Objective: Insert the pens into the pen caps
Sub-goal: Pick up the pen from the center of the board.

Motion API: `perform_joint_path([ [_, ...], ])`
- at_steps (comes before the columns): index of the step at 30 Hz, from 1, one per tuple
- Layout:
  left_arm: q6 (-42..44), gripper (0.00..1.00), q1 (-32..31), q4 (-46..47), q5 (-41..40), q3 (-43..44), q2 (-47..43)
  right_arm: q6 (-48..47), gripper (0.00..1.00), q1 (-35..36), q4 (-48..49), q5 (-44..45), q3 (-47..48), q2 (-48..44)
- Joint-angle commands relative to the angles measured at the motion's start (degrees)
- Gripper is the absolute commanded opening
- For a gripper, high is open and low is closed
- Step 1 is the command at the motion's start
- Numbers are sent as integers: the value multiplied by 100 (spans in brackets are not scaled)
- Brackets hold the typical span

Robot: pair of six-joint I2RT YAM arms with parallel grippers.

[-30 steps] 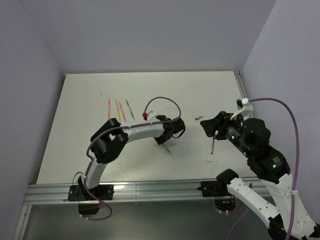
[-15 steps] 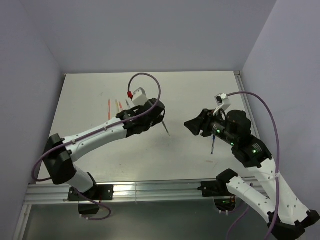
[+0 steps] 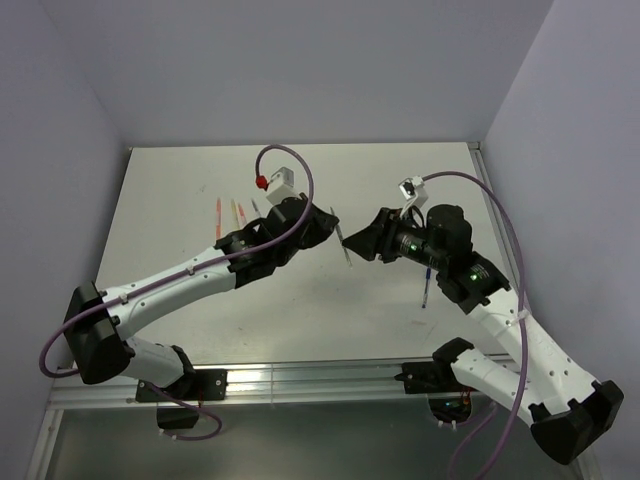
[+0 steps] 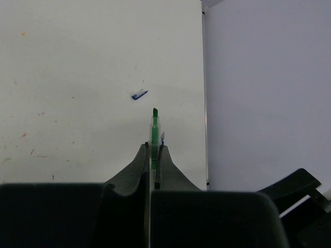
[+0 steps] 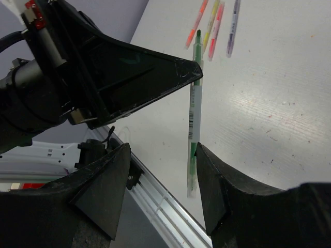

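My left gripper (image 3: 333, 224) is shut on a green-clear pen (image 3: 344, 248) and holds it up above the table, green tip pointing away in the left wrist view (image 4: 154, 124). My right gripper (image 3: 362, 242) faces it, open wide. In the right wrist view the pen (image 5: 194, 108) hangs from the left gripper (image 5: 190, 70) with its lower end between my right gripper's (image 5: 163, 150) fingers, close to the right one. A dark blue pen cap (image 4: 138, 95) lies on the table. Orange (image 5: 196, 23), yellow (image 5: 211, 23), pink (image 5: 217, 28) and grey (image 5: 232, 23) pens lie side by side.
A blue pen (image 3: 426, 290) lies on the white table (image 3: 400, 180) under the right arm. The row of pens (image 3: 236, 213) sits at the left rear. The aluminium rail (image 3: 300, 380) runs along the near edge. Walls close in the sides and back.
The left arm has lifted the green pen off the table, almost straight up. The right arm has moved left, bringing its open jaws up to the pen.
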Motion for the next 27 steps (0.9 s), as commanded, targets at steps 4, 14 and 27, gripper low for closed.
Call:
perform_joint_path([
  [4, 225, 0, -31, 597, 203, -59, -334, -48, 61, 157, 307, 210, -6, 128],
  [14, 216, 1, -31, 834, 511, -42, -299, -83, 61, 403, 298, 474, 64, 373],
  [27, 242, 0, -57, 1168, 932, -191, -360, 49, 43, 482, 298, 703, 161, 540],
])
